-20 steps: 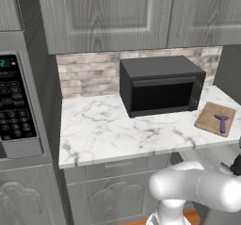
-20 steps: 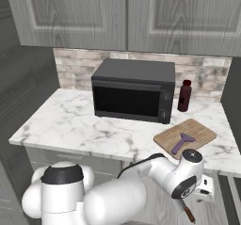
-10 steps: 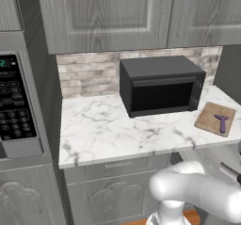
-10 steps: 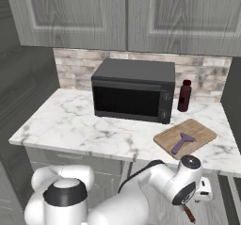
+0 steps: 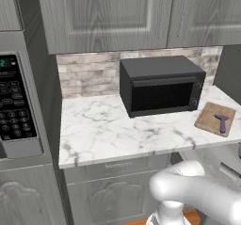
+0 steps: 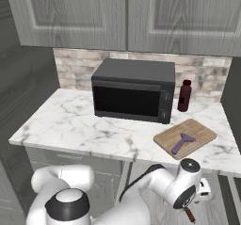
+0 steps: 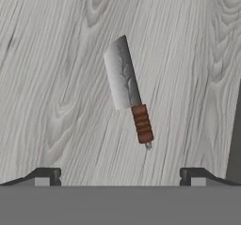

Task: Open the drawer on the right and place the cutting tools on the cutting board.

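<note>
the two-finger claw [image 7: 120, 174] hangs released over the inside of the drawer, its two small dark fingertips [image 7: 47, 174] spread wide apart at the bottom of the hand view with nothing between them. straight ahead of it lies the slim knife with a dark reddish-brown ribbed handle and a broad silver blade [image 7: 128, 88], flat on the pale grey wood-grain floor of the shallow drawer [image 7: 56, 78]. the blade points away from the claw and the handle end lies nearer to it, about midway between the two tips but apart from both.

in the right base view the white arm bends down below the edge of the white marble counter [image 6: 70, 120], and the end of the reddish-brown handle shows just under the wrist at the bottom of the picture. up on the counter, at its right end, sits the small rectangular light-brown wooden cutting board with rounded corners [image 6: 200, 132]. the short purple t-shaped tool [image 6: 181, 142] lies flat on that board. just left of the board stands the black box-shaped microwave [image 6: 133, 96], and a small dark red bottle [image 6: 184, 96] stands upright behind the board, beside the microwave's right end, near the brick backsplash.
</note>
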{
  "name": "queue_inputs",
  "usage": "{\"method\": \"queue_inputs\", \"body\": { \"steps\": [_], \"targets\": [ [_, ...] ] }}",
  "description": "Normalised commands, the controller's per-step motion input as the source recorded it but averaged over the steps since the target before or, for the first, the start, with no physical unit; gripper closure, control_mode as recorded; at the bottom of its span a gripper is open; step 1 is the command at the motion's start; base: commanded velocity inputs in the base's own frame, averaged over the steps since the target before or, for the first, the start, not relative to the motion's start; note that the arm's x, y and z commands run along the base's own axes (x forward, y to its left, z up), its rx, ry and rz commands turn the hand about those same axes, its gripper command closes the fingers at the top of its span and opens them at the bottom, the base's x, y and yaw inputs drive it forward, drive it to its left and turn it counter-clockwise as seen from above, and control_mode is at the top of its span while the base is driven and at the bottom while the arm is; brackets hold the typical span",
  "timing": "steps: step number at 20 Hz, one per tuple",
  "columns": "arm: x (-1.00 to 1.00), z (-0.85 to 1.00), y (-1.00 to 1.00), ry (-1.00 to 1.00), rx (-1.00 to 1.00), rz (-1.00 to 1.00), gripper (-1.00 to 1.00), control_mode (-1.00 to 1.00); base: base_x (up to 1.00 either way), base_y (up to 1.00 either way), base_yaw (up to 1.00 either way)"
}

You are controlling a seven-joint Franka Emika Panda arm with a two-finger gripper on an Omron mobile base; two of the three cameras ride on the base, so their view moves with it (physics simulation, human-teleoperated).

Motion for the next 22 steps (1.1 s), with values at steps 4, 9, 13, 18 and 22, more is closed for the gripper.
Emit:
{"method": "queue_inputs", "body": {
  "steps": [4,9,13,18,22],
  "targets": [
    [0.20,-0.10,0.00,0.10,-0.03,0.00,-1.00,-1.00,0.00,0.00,0.00],
    [0.24,-0.14,0.00,0.06,-0.02,0.00,-1.00,-1.00,0.00,0.00,0.00],
    [0.24,-0.21,0.00,0.00,0.00,0.00,-1.00,-1.00,0.00,0.00,0.00],
    [0.18,-0.27,0.00,0.00,0.00,0.00,-1.00,-1.00,0.00,0.00,0.00],
    [0.06,-0.29,-0.06,0.00,0.00,0.00,-1.00,-1.00,0.00,0.00,0.00]
  ]
}}
